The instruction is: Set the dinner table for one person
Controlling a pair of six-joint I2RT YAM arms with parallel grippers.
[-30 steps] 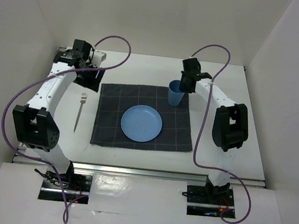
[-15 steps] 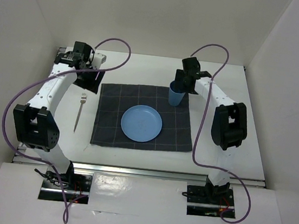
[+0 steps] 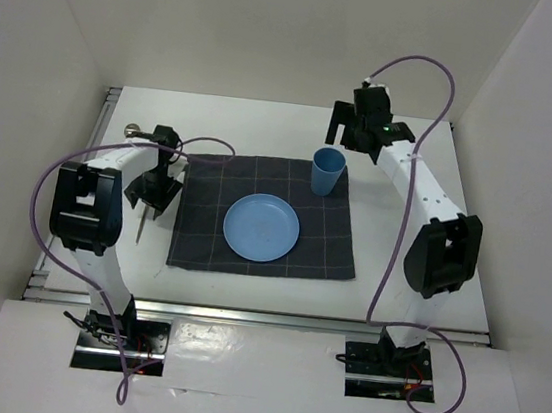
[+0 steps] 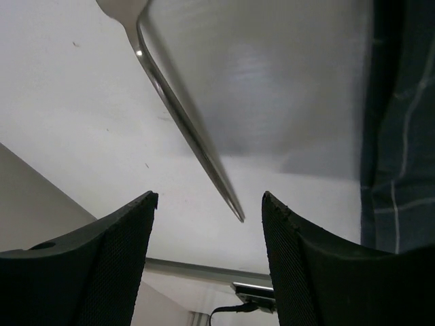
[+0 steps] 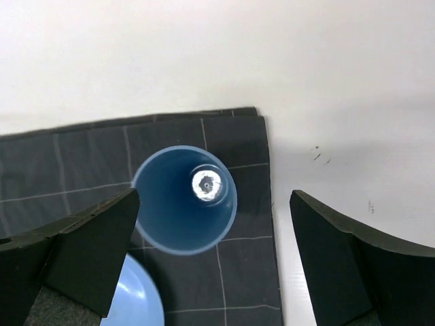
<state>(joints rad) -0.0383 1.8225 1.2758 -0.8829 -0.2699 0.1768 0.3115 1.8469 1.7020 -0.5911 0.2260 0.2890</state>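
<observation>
Blue cup (image 3: 327, 171) and plate (image 3: 261, 227) sit on checked placemat (image 3: 202, 238) (fork (image 4: 190, 131) alongside).

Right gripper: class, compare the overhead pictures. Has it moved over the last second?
Yes. The right gripper was down around the blue cup. It has opened and lifted straight up, leaving the cup upright on the placemat.
</observation>
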